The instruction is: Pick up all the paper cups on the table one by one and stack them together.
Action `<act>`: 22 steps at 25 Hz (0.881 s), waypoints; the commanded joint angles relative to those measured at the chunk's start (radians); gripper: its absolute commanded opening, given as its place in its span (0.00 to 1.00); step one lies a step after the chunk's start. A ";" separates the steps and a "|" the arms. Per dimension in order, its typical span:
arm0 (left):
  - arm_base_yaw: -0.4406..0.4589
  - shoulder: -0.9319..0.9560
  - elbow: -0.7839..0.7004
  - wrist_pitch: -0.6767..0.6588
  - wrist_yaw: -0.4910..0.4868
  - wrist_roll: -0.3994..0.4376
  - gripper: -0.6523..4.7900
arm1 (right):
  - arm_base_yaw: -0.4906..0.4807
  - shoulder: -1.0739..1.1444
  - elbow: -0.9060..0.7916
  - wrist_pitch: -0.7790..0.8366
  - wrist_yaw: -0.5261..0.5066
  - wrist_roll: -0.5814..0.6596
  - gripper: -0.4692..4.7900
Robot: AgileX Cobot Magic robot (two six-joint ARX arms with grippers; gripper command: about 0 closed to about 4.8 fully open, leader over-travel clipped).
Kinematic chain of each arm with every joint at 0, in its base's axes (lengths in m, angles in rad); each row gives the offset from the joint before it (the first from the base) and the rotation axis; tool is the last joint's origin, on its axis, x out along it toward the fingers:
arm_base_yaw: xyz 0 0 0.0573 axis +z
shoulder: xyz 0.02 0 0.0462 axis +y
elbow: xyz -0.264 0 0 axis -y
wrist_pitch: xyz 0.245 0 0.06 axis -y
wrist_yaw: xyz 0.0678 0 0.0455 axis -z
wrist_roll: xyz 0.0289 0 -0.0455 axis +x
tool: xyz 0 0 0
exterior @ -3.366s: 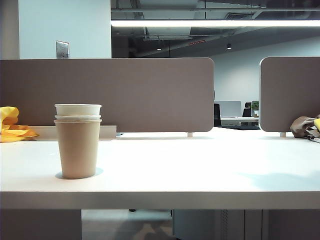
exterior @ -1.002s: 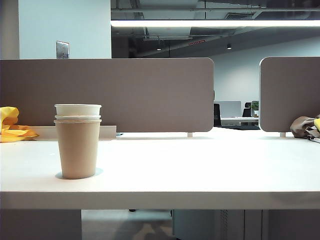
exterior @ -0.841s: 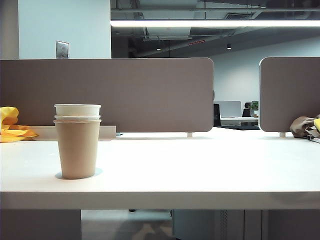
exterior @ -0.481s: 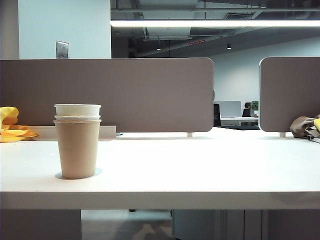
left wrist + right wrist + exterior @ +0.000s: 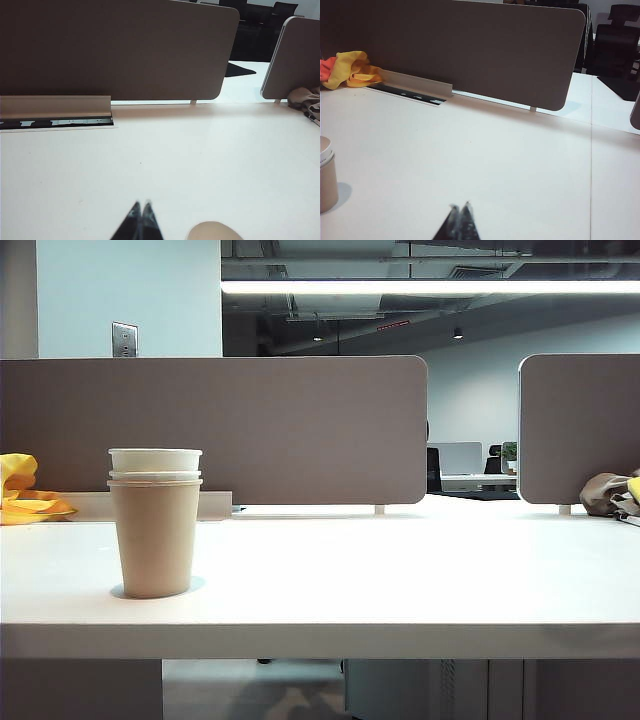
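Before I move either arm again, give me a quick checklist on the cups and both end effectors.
1. All cups stacked: brown cup holds two white cups nested inside. Ok.
2. Stack upright on the table. Ok.
3. No loose cup elsewhere on the table in any view. Ok.
4. Left end effector shut, holding nothing, above bare table. Ok.
5. Right end effector shut, empty, well apart from the stack. Ok.
6. Both arms out of the exterior view; their clearance from the table: cannot tell.
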 commanded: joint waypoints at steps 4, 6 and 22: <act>0.001 -0.138 -0.018 -0.027 0.004 0.001 0.11 | -0.005 -0.145 0.005 -0.083 0.001 0.004 0.09; 0.001 -0.189 -0.029 -0.026 0.004 0.002 0.11 | -0.018 -0.183 0.004 -0.092 0.001 0.004 0.09; 0.001 -0.386 -0.148 -0.026 0.004 0.002 0.11 | -0.138 -0.257 -0.133 -0.117 0.002 0.004 0.09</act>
